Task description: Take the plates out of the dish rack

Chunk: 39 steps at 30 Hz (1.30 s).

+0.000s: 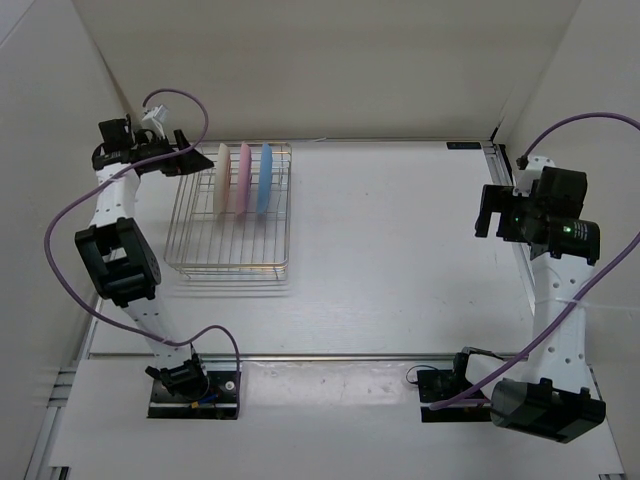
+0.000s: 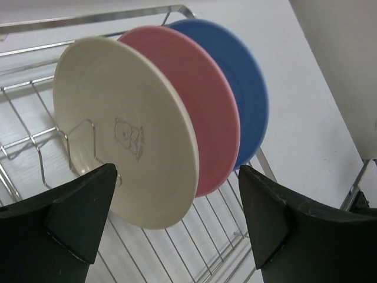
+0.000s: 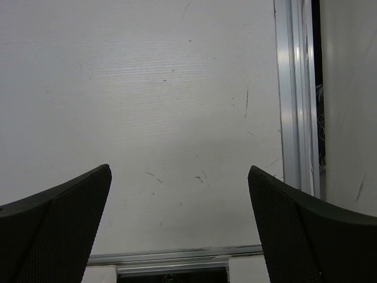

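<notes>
Left gripper (image 2: 177,177), jaws apart, faces the cream plate (image 2: 123,124) standing in the dish rack (image 2: 88,18).

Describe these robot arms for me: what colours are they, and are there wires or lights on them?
Both the left arm and right arm are slim white links joined by chunky black housings. A purple cable loops loosely along each. A small green light glows on the right arm's black housing. The fingers are black pointed wedges.

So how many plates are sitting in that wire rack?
3, upright at the far end of the rack: cream plate left, pink plate middle, blue plate right. None looks hidden.
</notes>
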Tool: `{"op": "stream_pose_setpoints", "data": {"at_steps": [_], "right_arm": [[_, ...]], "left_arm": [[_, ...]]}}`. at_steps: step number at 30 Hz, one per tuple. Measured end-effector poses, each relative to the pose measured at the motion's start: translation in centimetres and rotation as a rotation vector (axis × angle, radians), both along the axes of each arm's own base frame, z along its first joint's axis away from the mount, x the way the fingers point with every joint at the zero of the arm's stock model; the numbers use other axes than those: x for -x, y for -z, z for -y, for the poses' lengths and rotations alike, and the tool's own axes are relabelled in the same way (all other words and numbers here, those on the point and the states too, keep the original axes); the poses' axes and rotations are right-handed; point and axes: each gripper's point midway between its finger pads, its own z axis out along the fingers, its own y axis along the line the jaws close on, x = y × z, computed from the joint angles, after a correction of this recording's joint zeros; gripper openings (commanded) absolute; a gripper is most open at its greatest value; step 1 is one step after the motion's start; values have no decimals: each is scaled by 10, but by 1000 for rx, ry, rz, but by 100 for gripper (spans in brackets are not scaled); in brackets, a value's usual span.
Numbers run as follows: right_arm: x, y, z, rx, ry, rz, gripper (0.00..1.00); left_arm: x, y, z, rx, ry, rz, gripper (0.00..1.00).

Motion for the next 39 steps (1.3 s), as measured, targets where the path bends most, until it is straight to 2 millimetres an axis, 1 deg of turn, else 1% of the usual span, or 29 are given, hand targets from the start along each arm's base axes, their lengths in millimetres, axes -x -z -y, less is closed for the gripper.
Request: {"op": "stream_pose_setpoints", "data": {"at_steps": [3, 5, 8, 10, 12, 13, 16, 19, 21, 22, 23, 24, 33, 36, 38, 39], "right_arm": [[0, 0, 2, 9, 4, 0, 100], [0, 1, 2, 12, 6, -2, 100], [0, 4, 2, 10, 5, -10, 100], [1, 7, 2, 6, 5, -18, 100], [1, 8, 2, 5, 6, -20, 100], [1, 8, 2, 6, 7, -21, 100], [2, 10, 2, 7, 9, -27, 100], [2, 11, 3, 8, 11, -30, 100], [2, 11, 3, 9, 11, -31, 100], [2, 11, 3, 9, 11, -31, 100], [2, 11, 3, 9, 12, -31, 100], [2, 11, 3, 9, 11, -31, 100], [3, 14, 3, 9, 9, -37, 100], [4, 20, 3, 6, 9, -56, 100], [4, 24, 3, 3, 9, -68, 100], [4, 26, 3, 2, 9, -73, 100]], "left_arm": [[-6, -5, 4, 29, 31, 21, 94], [-7, -1, 7, 43, 42, 14, 94], [-8, 8, 10, 55, 52, -10, 94], [-9, 17, 14, 59, 62, -30, 92], [-9, 26, 20, 65, 74, -53, 88], [-9, 30, 23, 69, 81, -66, 88], [-10, 38, 32, 72, 100, -81, 81], [-10, 37, 39, 72, 112, -81, 73], [-10, 37, 42, 74, 118, -85, 66], [-10, 37, 43, 75, 119, -86, 66], [-10, 37, 43, 75, 119, -86, 63], [-10, 37, 43, 75, 119, -86, 59], [-11, 34, 39, 76, 109, -83, 57], [-13, 30, 36, 74, 104, -73, 45], [-14, 25, 35, 74, 103, -65, 39], [-14, 23, 34, 73, 103, -60, 39]]}}
